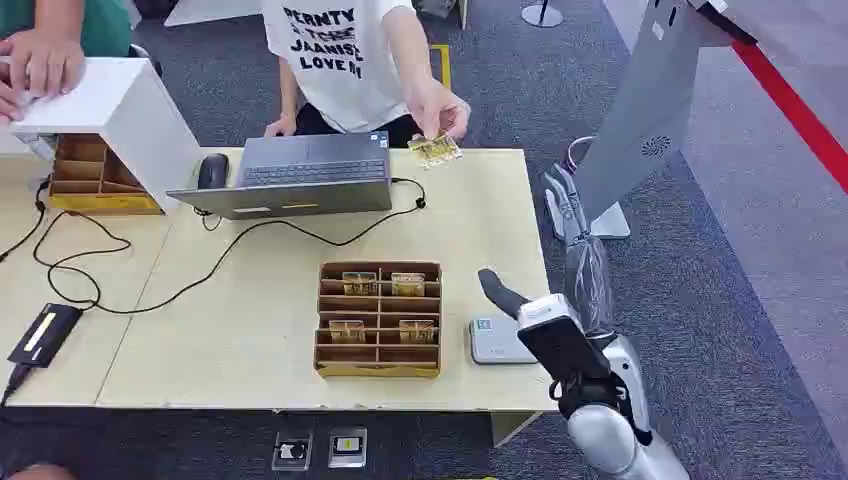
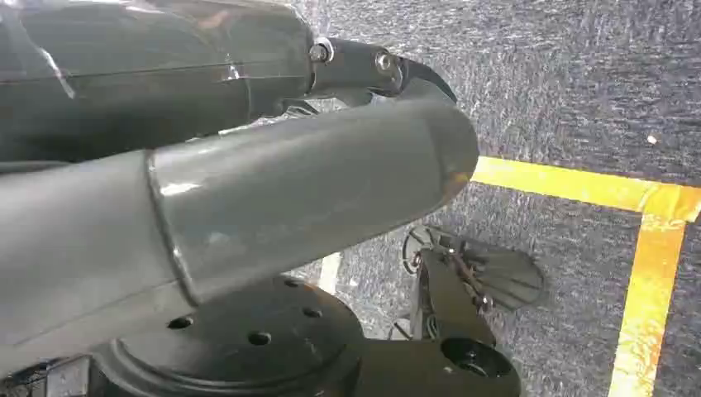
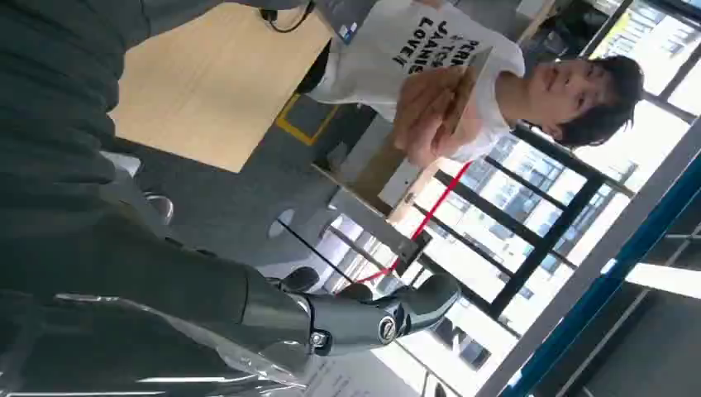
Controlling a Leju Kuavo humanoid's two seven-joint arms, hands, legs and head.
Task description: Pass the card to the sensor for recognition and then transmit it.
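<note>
Pale wood forms the table (image 1: 250, 330), on which a brown slotted card holder (image 1: 379, 320) stands near the front edge, with several cards upright in its slots. Just beside the holder, toward the table's right front corner, lies the small grey-white sensor (image 1: 497, 340). The right robot hand (image 1: 535, 318) hangs over that corner, next to the sensor, dark fingers (image 1: 497, 288) stretched out and apart, holding nothing (released). In the right wrist view the same robot hand (image 3: 364, 318) appears with its fingers extended and nothing between them.

The card (image 1: 435, 149) is not on the table: a person in a white printed T-shirt (image 1: 335, 60), standing behind the back edge, pinches it in one hand (image 1: 440, 112) just above the table's back right part. The right wrist view shows the card (image 3: 464, 87) edge-on in that person's hand (image 3: 430, 112).

An open grey laptop (image 1: 300, 175) sits along the back edge, with a black mouse (image 1: 212, 171) at its left. A black cable (image 1: 200, 270) runs from the laptop across the table. A white box (image 1: 120, 110) rests tilted over a second brown holder (image 1: 95, 178) at the back left, another person's hand (image 1: 40, 60) resting on the box. A black device (image 1: 42, 334) lies at the left front.

The left robot hand (image 2: 248, 190) hangs over dark carpet (image 2: 579, 83) marked with yellow tape (image 2: 653, 273); it is released.
</note>
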